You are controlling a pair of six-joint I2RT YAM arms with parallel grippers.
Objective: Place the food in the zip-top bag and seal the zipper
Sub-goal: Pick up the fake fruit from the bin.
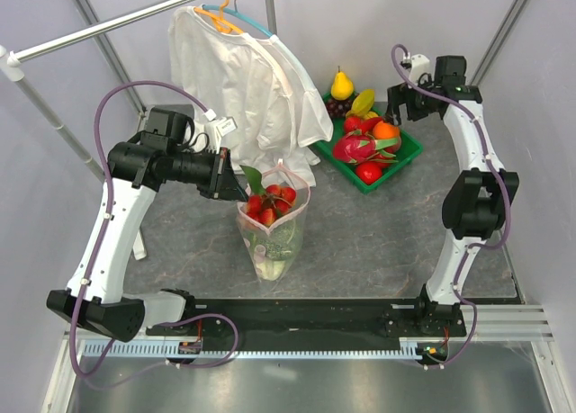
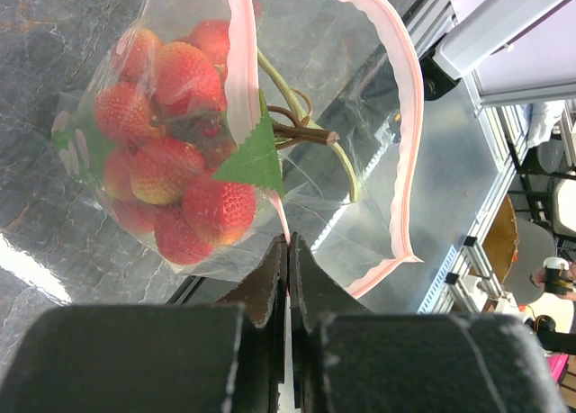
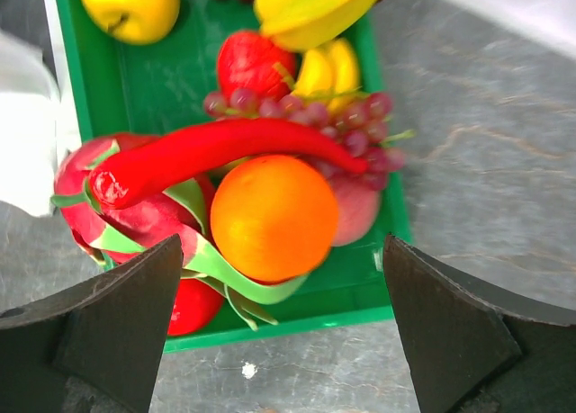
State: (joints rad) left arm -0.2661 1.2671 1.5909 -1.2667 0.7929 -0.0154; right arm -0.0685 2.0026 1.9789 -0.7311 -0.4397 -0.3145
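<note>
On my left side, my left fingers (image 2: 273,271) are clenched on the near rim of the zip-top bag (image 1: 274,224), pinching the clear film right at the pink zipper (image 2: 409,116). The bag stands on the tabletop (image 1: 378,242), in front of the hanging white shirt (image 1: 243,80). Its mouth gapes upward, with the strawberry bunch (image 2: 171,143) riding high inside and something pale green below. That single pinch is all that props the mouth open. If the slick film slides out, the bag will likely slump and the strawberries could tip out.

Further right, the green tray (image 1: 409,152) holds the rest of the food. My right fingers (image 3: 108,332) are spread wide and empty, straddling the orange (image 3: 273,217) from above. The red chilli (image 3: 207,152) lies against the orange's top, so closing carelessly may catch it too. The orange is round and smooth and could squirt free. With the bag already crowded near the top, a drop off-centre may hit the rim and roll away.
</note>
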